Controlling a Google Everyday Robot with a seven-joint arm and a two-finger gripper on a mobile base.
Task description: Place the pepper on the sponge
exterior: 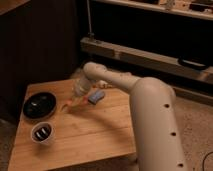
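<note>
Wooden table in a dim room, dark cabinets and a metal rail behind. The robot's cream arm bends over the far side of the top. Its gripper hangs low over the boards, just left of the sponge, with the fingers drawn together.

The pepper is slantwise at the gripper. One end sits near the fingertips and the sponge, and the other points toward the black bowl. It is beside the sponge, not on it. From where I stand I cannot tell whether the closed fingers actually pinch the pepper or only rest at its end. A small cup stands well apart at the front left corner.

The pepper looks light, slim and tapered, and probably smooth. It is likely to roll or squirt out of a pinch taken near the thin tip. A hold across the thicker middle looks surer. The sponge looks soft and light and might slide if nudged. Its top is shorter than the pepper, so the pepper would need to be laid lengthwise and let go low.
</note>
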